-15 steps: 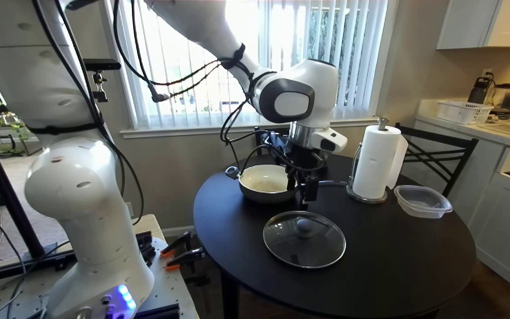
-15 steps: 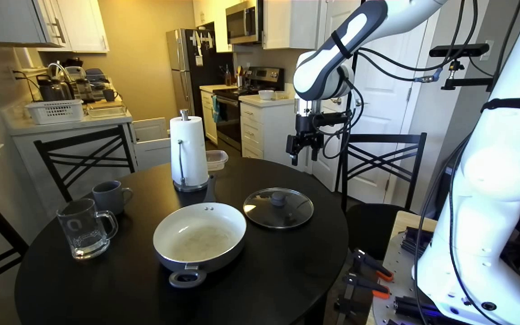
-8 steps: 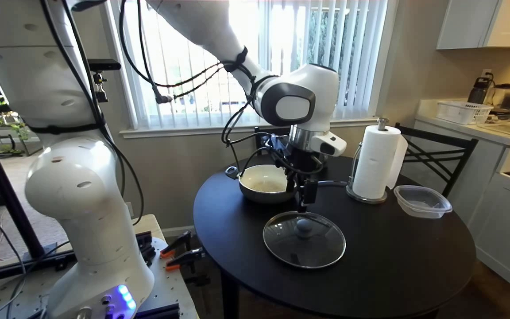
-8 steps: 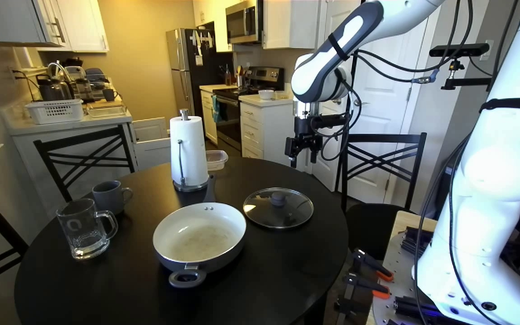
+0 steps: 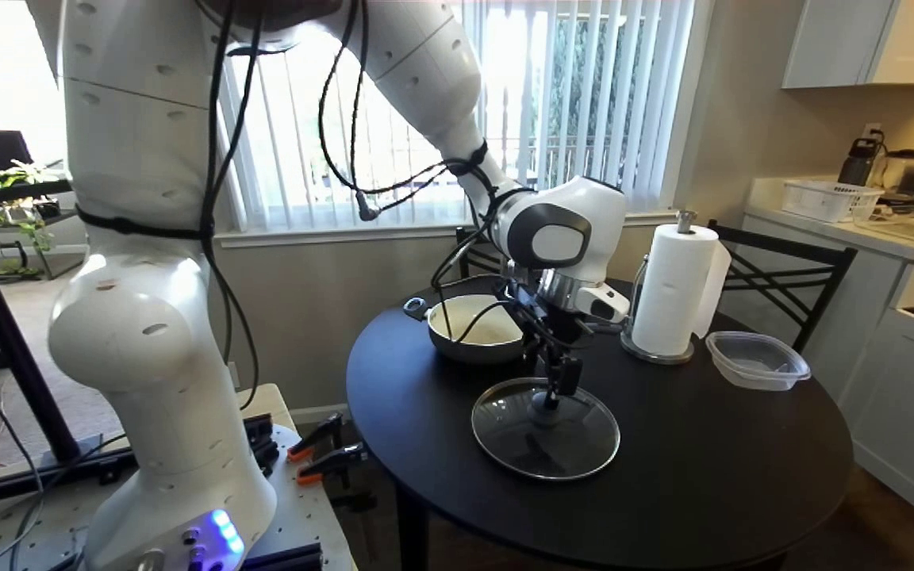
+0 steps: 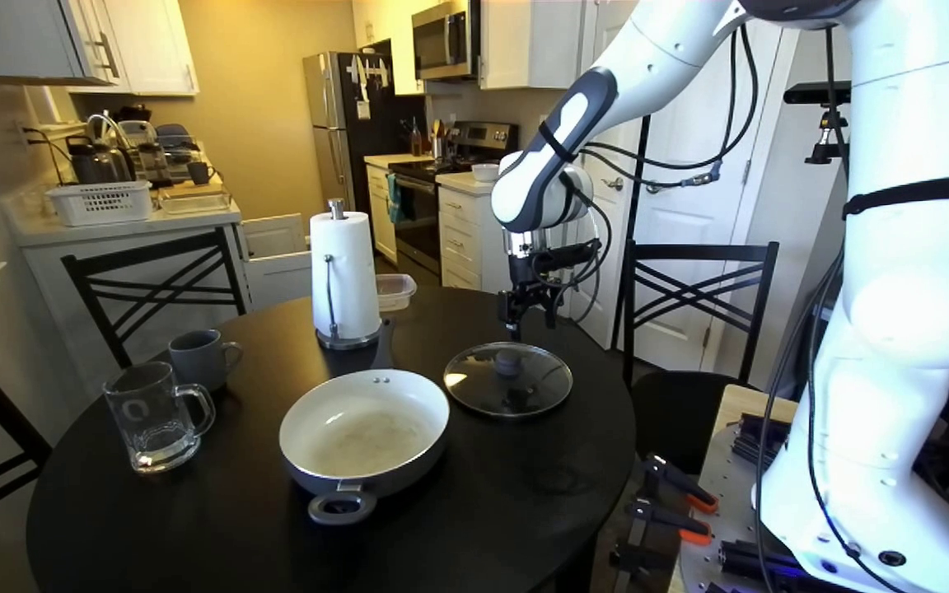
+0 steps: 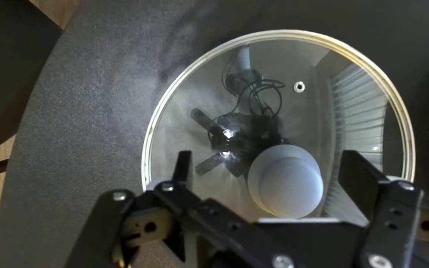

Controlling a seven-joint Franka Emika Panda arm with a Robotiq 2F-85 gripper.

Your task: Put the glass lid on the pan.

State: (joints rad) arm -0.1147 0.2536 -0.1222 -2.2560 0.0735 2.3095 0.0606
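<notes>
Round, cream-lined grey metal pan [image 6: 365, 432]: on the black table [image 6: 491, 527]
Round clear glass lid [image 6: 479, 387]: beside it
My black gripper [image 7: 267, 153]: spread wide, above the lid

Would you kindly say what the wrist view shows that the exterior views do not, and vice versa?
Only the wrist view clearly shows the metal-ringed hole in the glass lid.

Only the exterior views, both of them, show the pan, the paper towel roll and the clear plastic container.

Shared: the glass lid on the table, the open gripper above it.
</notes>
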